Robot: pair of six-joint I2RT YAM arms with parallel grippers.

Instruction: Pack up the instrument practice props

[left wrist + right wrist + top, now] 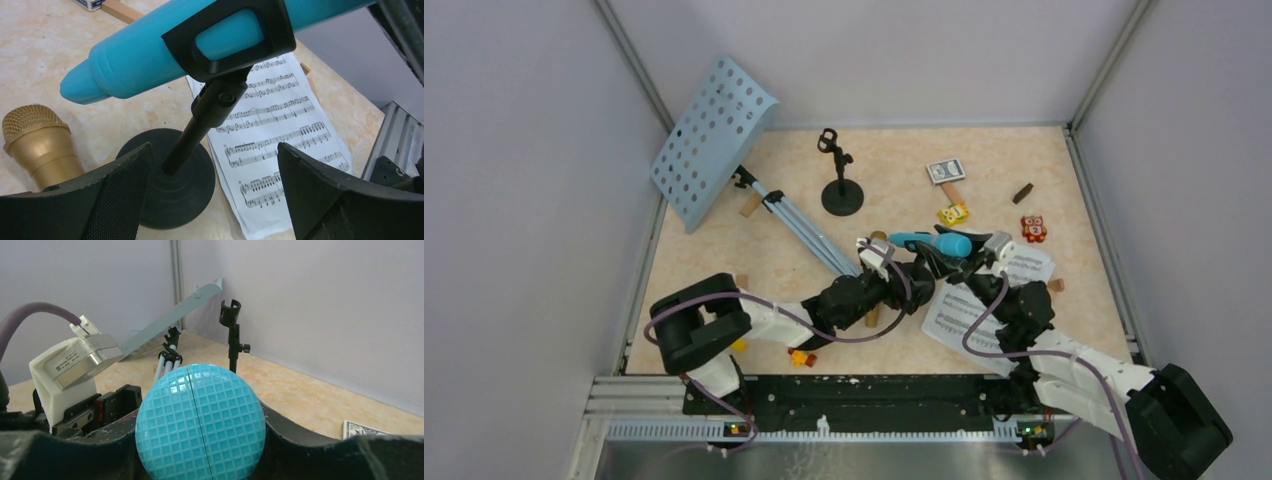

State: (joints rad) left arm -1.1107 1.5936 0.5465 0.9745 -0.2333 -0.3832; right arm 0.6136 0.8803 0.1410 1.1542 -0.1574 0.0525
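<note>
Above table (45, 55), blue microphone (135, 62) partly cropped

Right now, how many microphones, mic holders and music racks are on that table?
Microphones: 2, the blue microphone and the gold microphone
Mic holders: 2, the empty mic holder and the mic holder gripping the blue one
Music racks: 1, the pale-blue music rack
Total: 5
</note>
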